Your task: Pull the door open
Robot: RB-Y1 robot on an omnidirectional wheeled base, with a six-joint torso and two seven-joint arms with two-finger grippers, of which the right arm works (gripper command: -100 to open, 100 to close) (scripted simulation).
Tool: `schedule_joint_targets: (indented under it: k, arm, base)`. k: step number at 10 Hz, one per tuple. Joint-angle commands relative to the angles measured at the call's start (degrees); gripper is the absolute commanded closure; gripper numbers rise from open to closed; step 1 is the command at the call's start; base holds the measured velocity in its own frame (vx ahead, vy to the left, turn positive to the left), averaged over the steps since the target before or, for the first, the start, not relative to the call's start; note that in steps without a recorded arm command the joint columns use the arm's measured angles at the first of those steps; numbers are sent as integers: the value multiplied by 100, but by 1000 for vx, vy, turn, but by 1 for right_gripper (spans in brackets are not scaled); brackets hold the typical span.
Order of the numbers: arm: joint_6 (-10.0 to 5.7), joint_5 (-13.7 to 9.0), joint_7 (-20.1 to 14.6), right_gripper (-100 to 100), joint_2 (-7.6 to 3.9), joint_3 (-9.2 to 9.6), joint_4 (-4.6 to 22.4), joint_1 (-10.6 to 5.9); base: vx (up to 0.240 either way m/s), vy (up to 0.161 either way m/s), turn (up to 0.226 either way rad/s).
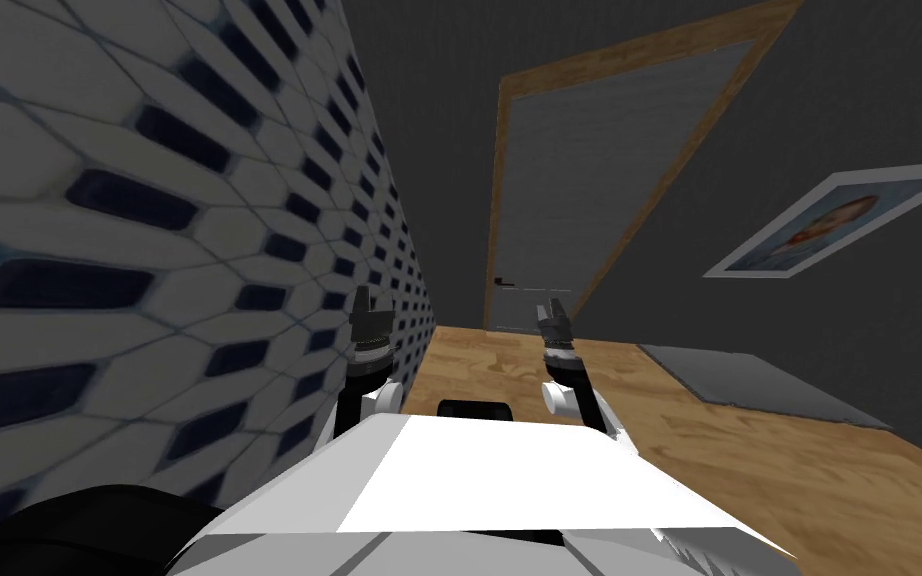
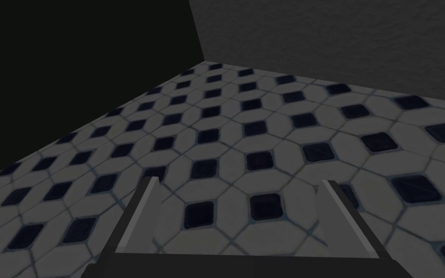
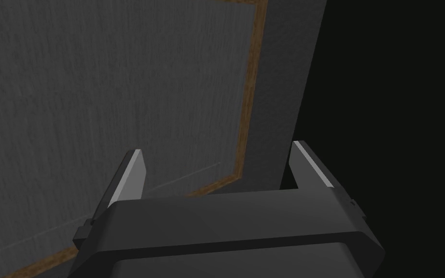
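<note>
A grey door in a brown wooden frame stands at the end of the passage and lies flat in that frame. Its small dark handle sits near the door's left edge. My right gripper is raised in front of the door, to the right of the handle and apart from it. In the right wrist view that gripper is open, facing the door panel and a strip of the frame. My left gripper is held up beside the tiled wall, and its fingers stand open on nothing.
A wall of white and dark blue tiles runs close along my left. A framed picture hangs on the dark right wall. A grey mat lies on the wooden floor to the right. A black area shows past the door frame.
</note>
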Motion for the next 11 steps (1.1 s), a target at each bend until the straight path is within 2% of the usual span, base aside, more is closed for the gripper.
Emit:
schedule_joint_targets:
  k: [1, 11]
  arm:
    - [-69, -32, -38, -100, -39, 9, 271, -69]
    - [-369, -286, -311, -100, -348, 17, 1818, -482]
  base:
    - [103, 10, 8]
    - [97, 18, 6]
